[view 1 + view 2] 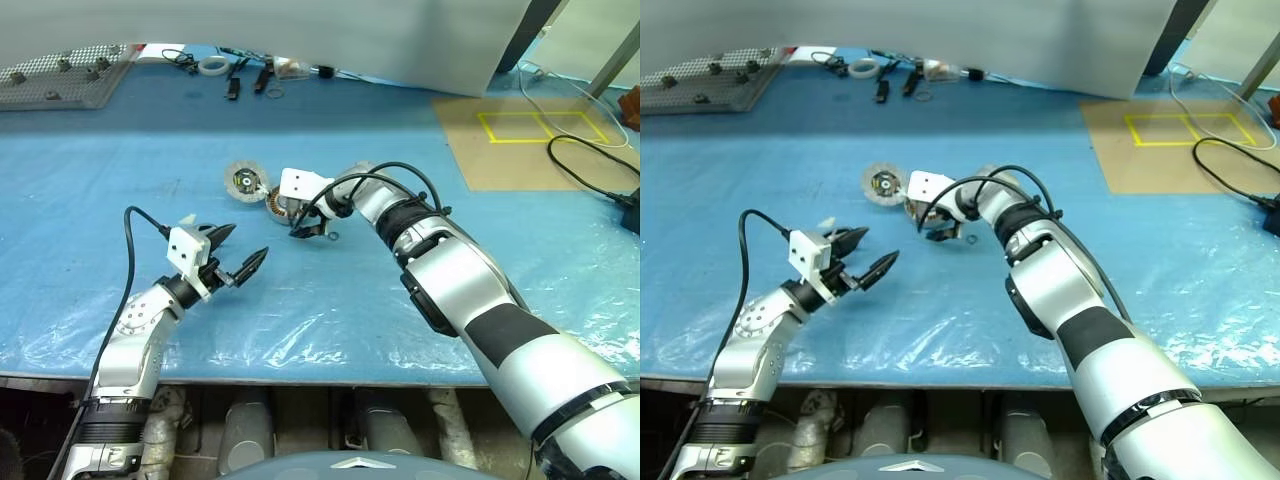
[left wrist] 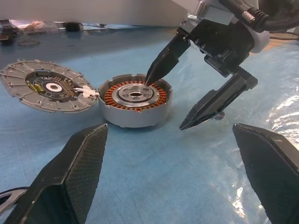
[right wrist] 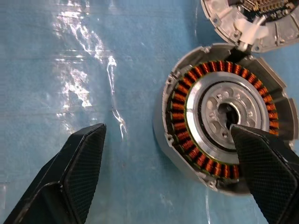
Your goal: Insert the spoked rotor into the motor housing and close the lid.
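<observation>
Both arms forward, fingers [image 2: 212,105] spread wide.

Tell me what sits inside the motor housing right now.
Inside the motor housing: a ring of copper windings around a silver perforated disc with a dark central hole. The right gripper has one fingertip over that disc, covering part of it.

One motor housing [image 2: 134,105], one lid [image 2: 44,85] (lying beside it).
</observation>
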